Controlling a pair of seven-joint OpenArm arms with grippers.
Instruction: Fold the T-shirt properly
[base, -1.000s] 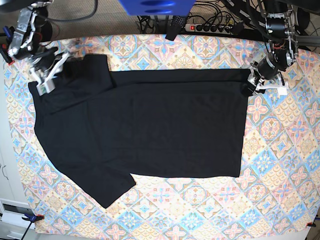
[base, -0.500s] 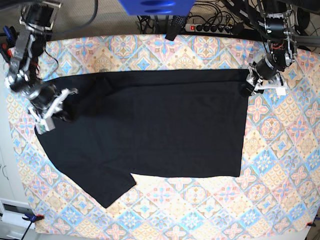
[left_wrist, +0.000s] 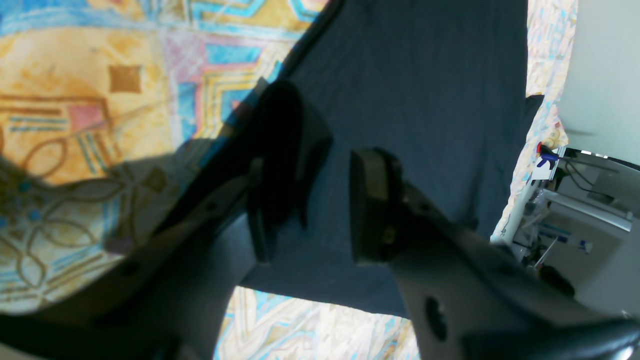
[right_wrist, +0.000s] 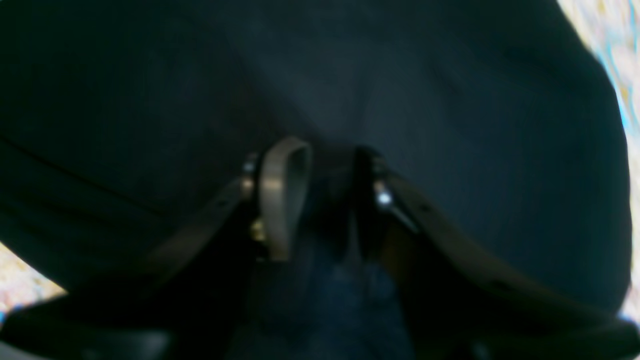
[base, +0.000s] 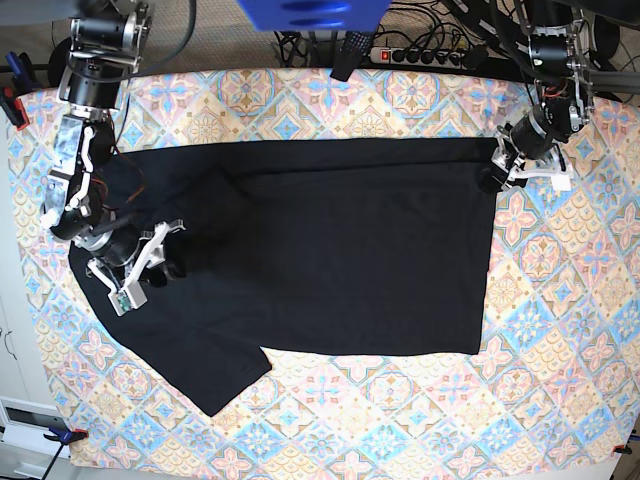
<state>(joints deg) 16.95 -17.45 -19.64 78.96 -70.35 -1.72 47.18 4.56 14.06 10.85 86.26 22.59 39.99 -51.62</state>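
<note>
I see the counter (base: 330, 420) covered edge to edge in a bright tile-patterned cloth. On it lies the black T-shirt (base: 340, 250), spread flat, one sleeve angled toward the near-left corner.

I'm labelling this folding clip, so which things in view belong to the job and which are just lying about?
Part of the job:
- T-shirt, spread flat
- right gripper, over the shirt's sleeve end
- left gripper, at the shirt's hem corner

Just there:
- patterned tablecloth
- power strip and cables behind the table
- blue object at the top edge
</note>
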